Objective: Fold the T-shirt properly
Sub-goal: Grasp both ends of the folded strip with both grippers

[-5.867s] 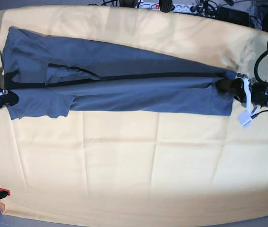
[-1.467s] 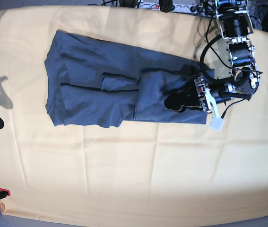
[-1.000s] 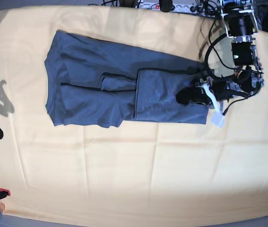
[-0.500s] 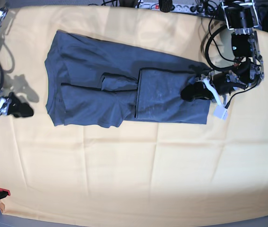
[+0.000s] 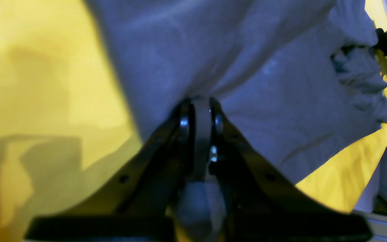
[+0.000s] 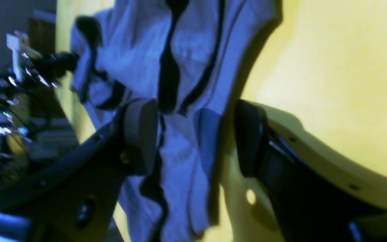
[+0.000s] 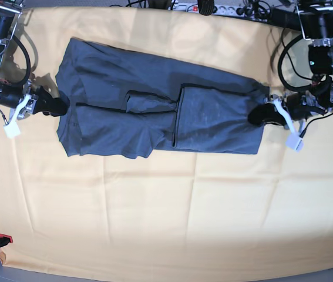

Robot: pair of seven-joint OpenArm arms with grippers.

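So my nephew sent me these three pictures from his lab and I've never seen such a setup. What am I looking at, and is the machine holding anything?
It is a robot with two arms, working on a table under a yellow-orange cloth. The wide picture looks down from above; the other two come from small cameras on each arm's wrist, looking along its pincer.

On the cloth lies a dark grey-blue T-shirt, folded into a long strip, with one end turned back over the middle.

The left pincer, on the right of the wide picture, is shut on that end of the T-shirt: its wrist view shows fabric pinched between the closed jaws. The right pincer, at the other end, is open. Its wrist view shows both fingers apart around the shirt's edge, not yet gripping.
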